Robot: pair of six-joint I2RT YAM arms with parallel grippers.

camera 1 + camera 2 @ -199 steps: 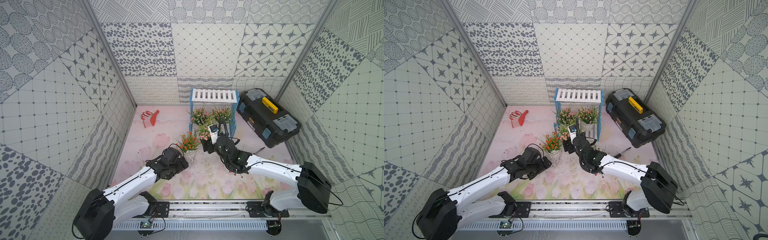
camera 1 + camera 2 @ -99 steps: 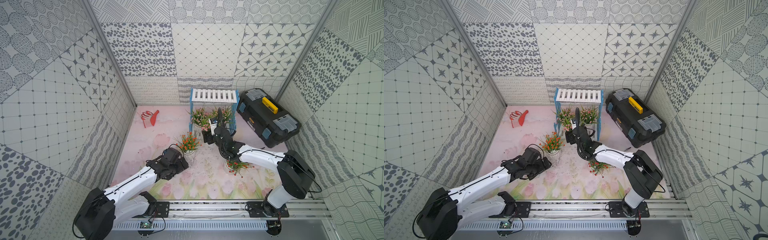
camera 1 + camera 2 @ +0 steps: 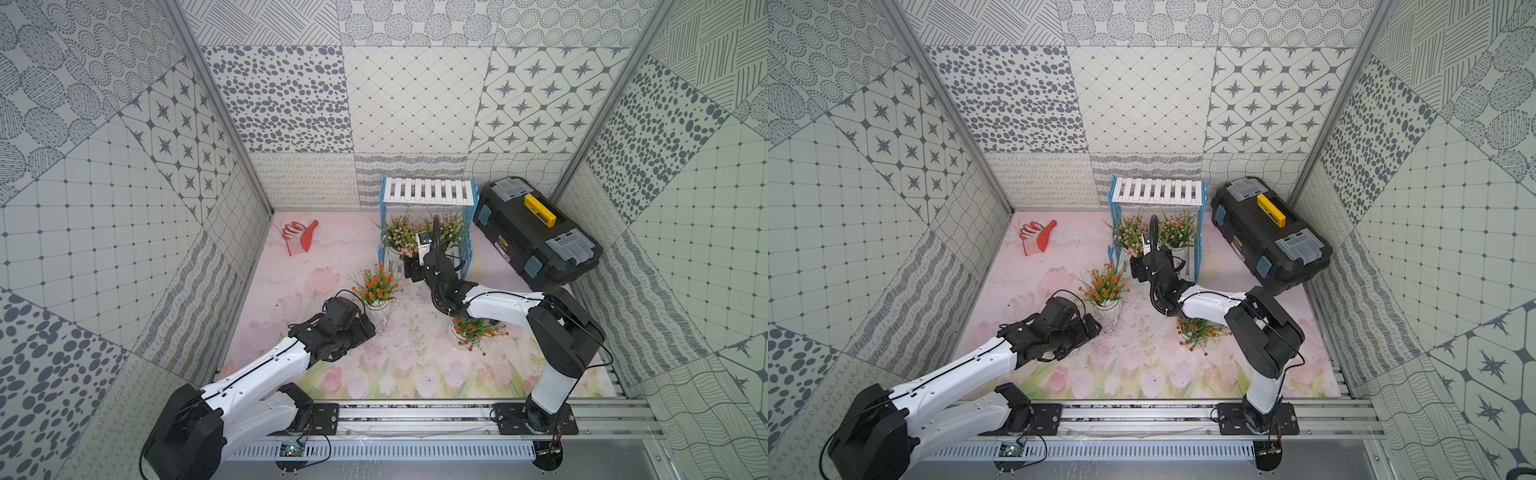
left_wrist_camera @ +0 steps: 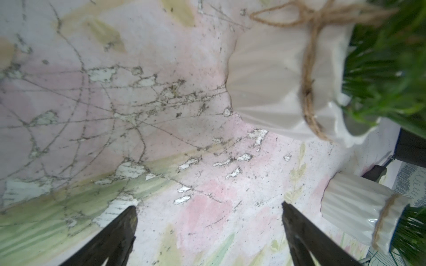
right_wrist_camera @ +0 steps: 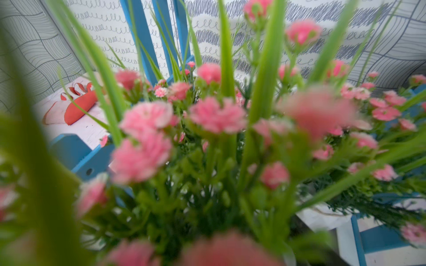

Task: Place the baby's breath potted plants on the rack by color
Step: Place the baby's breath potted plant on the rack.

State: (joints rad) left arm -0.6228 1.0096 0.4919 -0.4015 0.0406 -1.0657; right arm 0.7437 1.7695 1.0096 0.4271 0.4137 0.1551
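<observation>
Right end effector [image 3: 409,269] clamped on pink baby's breath plant [image 5: 143,156] at lower tier of rack [image 3: 428,193], two pink plants [image 3: 392,232] just beyond: likely grouping pinks together.

The rack [image 3: 428,192] has white slats and blue lattice sides. The pink-flowered plants [image 3: 395,237] and the orange-red-flowered plants [image 3: 376,286] all have green grassy leaves. A white ribbed pot [image 4: 272,76] wears tan twine [image 4: 307,76]. The toolbox [image 3: 536,232] is black with a yellow handle and blue latches. The glove [image 3: 299,237] is red and white. The counter [image 3: 415,374] carries a pale pink tulip print. The walls [image 3: 415,95] show grey patterns on white.
</observation>
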